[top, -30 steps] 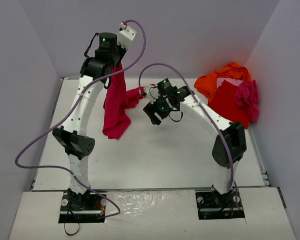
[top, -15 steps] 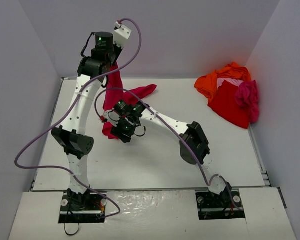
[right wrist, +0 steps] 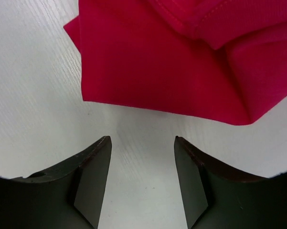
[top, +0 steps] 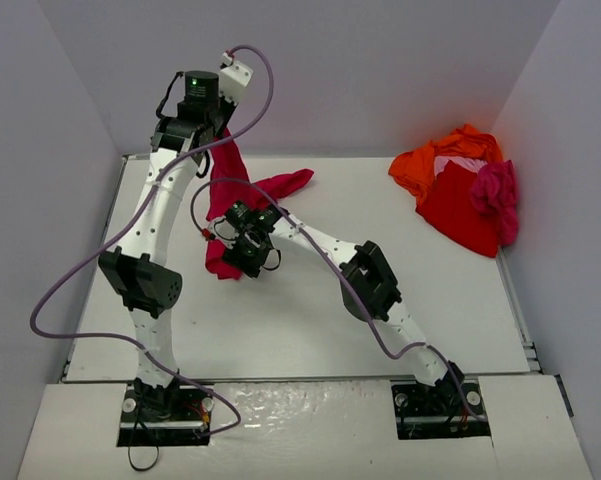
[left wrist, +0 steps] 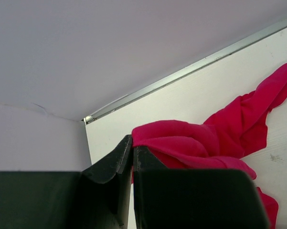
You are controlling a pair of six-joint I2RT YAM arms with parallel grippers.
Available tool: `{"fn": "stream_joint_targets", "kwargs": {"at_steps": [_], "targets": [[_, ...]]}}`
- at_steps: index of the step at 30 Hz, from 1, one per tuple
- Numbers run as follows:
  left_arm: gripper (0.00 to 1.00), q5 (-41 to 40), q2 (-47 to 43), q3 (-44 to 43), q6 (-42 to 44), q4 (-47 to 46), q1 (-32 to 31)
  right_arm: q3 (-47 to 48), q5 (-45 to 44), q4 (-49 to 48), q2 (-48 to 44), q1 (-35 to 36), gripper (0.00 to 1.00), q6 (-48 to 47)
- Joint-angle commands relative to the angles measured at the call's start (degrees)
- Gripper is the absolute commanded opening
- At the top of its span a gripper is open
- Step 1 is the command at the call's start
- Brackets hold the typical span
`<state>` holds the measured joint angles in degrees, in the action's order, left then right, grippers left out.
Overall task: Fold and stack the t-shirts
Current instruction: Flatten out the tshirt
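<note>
The crimson t-shirt (top: 285, 184) is pinched high in the left pincer (left wrist: 132, 157) and draped down to the desk (top: 230, 330), where its lower edge is seen just ahead of the spread, empty right pincer (right wrist: 142, 143).

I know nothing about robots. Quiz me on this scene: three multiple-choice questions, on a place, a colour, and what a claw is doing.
1. On the table, where is the pile of shirts? A far right corner; B near left edge; C between the arm bases.
2. The shirt in the left claw is: A orange; B crimson; C blue.
3. The right claw is: A shut on cloth; B out of sight; C open over bare table.
1 A, the top view shows it there. 2 B, its wrist camera shows crimson cloth pinched. 3 C, its fingers stand apart, nothing between.
</note>
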<state>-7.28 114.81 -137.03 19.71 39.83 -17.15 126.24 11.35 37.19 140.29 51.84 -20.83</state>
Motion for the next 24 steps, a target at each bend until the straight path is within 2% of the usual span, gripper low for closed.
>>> {"fn": "stream_joint_targets", "kwargs": {"at_steps": [1, 9, 19, 22, 23, 24], "targets": [[0.00, 0.65, -6.12, -0.26, -1.46, -4.11, 0.72, 4.10, 0.69, -2.20, -1.92, 2.76, 0.53, -1.17], [0.00, 1.39, -6.99, 1.19, -1.97, -4.15, 0.72, 6.67, 2.38, -4.37, 0.43, 5.89, 0.54, -0.54], [0.00, 1.83, -9.64, 4.79, -1.59, -4.86, 0.72, 10.45, -0.75, -4.94, 8.16, 6.64, 0.53, 0.07], [0.00, 1.74, -10.75, 6.57, -1.15, -5.27, 0.91, 10.61, -1.92, -5.08, 9.53, 5.70, 0.48, 0.06], [0.00, 1.77, -10.95, 7.10, -1.11, -5.43, 1.16, 10.61, -2.78, -5.14, 9.80, 5.32, 0.42, 0.09], [0.00, 1.85, -11.03, 7.40, -1.17, -5.55, 1.52, 10.60, -3.75, -5.21, 9.94, 4.79, 0.30, 0.12]]}}
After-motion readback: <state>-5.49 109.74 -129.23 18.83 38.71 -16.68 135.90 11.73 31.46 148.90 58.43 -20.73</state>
